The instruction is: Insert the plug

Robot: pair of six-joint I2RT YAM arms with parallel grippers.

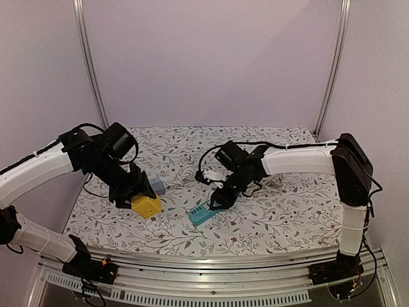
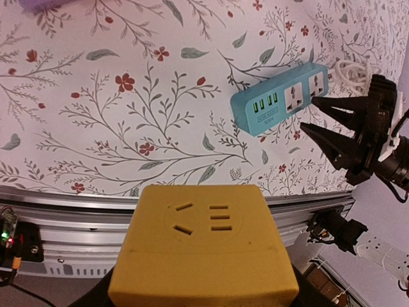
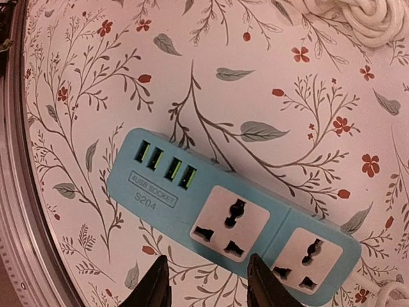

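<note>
The left arm (image 1: 35,171) and right arm (image 1: 300,160) wear white shells between black joints. Black cables (image 1: 201,160) loop alongside. The right gripper (image 2: 308,115) has black, tapered fingers (image 2: 342,107).

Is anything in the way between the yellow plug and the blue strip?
No, only bare cloth lies between the plug and the strip. The open right gripper sits at the strip's socket end, though.

The plug (image 2: 203,246) is yellow, the power strip (image 3: 255,192) teal with green slots (image 3: 165,164), the cloth (image 3: 268,70) white with red-flowered sprigs.
</note>
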